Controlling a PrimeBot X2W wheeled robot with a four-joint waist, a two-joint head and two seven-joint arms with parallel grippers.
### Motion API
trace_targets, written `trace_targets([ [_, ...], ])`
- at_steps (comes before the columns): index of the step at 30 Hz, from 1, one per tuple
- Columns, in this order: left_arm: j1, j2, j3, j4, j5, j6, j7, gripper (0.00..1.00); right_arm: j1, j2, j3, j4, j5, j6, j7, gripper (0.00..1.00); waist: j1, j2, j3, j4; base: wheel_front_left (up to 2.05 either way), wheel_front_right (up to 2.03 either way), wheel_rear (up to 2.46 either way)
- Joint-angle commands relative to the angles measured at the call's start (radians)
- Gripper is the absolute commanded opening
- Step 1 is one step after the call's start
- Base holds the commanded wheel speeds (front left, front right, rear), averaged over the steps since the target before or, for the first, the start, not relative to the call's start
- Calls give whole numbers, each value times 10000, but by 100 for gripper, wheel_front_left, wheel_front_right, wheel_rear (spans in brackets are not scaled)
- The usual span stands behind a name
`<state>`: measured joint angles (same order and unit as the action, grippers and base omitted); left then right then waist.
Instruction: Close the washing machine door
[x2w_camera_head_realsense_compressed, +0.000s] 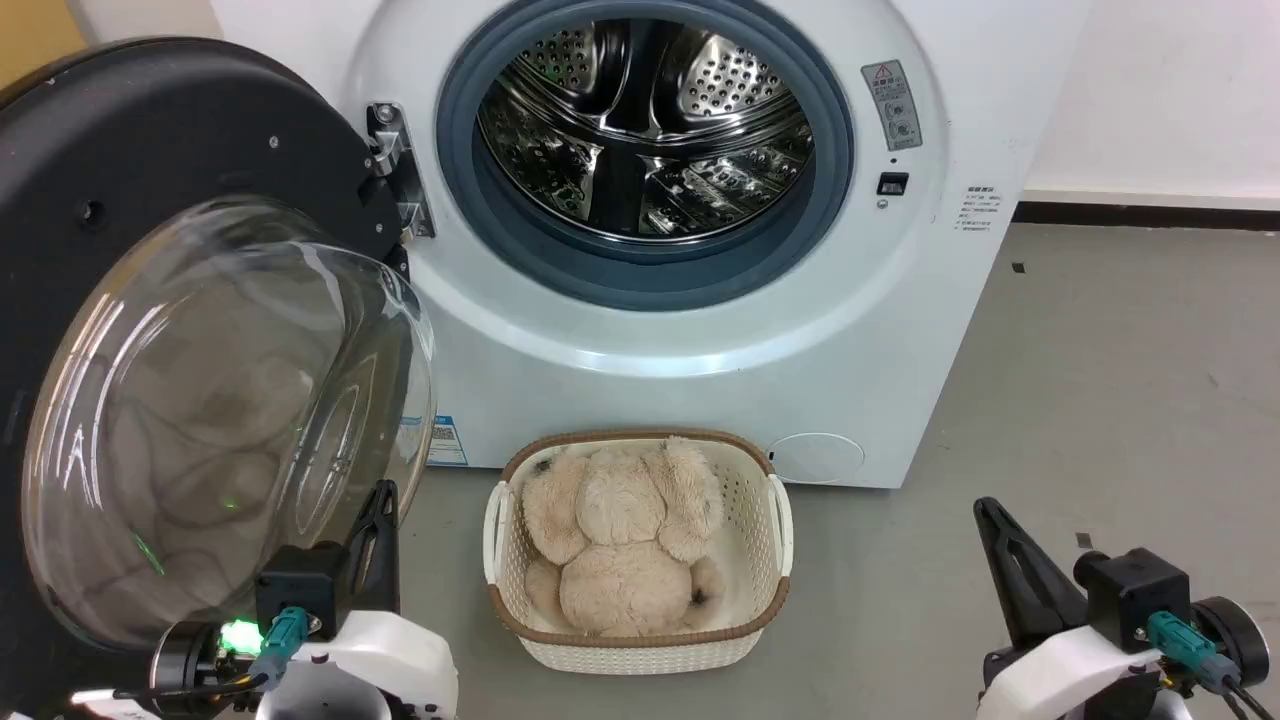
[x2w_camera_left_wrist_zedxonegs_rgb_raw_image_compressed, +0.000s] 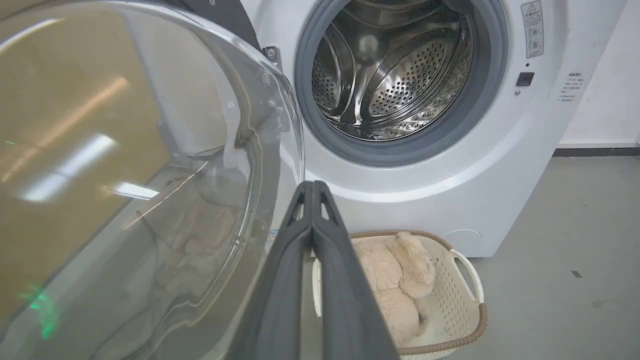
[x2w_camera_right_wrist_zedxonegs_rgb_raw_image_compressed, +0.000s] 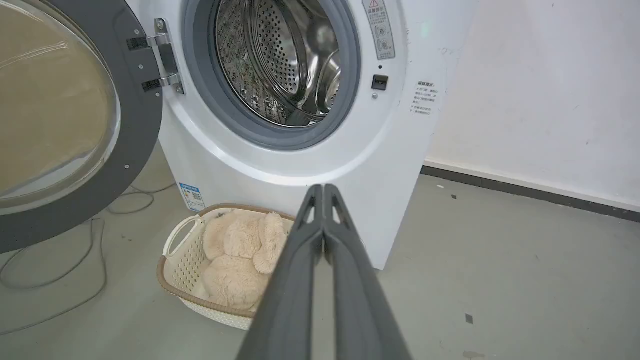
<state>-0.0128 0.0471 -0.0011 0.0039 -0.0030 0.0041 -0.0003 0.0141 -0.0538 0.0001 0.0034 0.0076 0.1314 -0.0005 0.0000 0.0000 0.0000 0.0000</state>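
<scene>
Washing machine door (x2w_camera_head_realsense_compressed: 150, 130) wide open over grey floor (x2w_camera_head_realsense_compressed: 1100, 400).
Left gripper (x2w_camera_left_wrist_zedxonegs_rgb_raw_image_compressed: 312, 185), right gripper (x2w_camera_right_wrist_zedxonegs_rgb_raw_image_compressed: 323, 187) pressed closed, empty; white wall (x2w_camera_right_wrist_zedxonegs_rgb_raw_image_compressed: 525, 100) behind.

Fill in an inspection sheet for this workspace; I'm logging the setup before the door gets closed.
Surface: grey floor, small marks.
Job's things: door wide open to the left on its hinge; drum looks empty.
Clutter: basket holding a plush toy, before the washer.
Grippers: left gripper shut, near the door glass, contact unclear; right gripper shut, in free air.
Cables: loose cable on the floor under the door.
Surroundings: white wall, dark skirting.
</scene>
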Motion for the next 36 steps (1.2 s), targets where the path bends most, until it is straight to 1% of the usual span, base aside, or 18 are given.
trace_targets([
  [1,128,31,11,-39,30,-41,3,0,-141,36,-1,-34,-76,-7,5,0,0,0,0,0,0,0,0],
  [33,128,31,11,-39,30,-41,3,0,-141,36,-1,-34,-76,-7,5,0,0,0,0,0,0,0,0],
  [34,0,0,-2,0,0,3,-2,100,0,0,-2,0,1,0,-2,100,0,0,0,0,0,0,0],
  [36,-1,-2,-2,4,0,7,-1,100,5,0,-1,4,7,0,-1,100,0,0,0,0,0,0,0],
])
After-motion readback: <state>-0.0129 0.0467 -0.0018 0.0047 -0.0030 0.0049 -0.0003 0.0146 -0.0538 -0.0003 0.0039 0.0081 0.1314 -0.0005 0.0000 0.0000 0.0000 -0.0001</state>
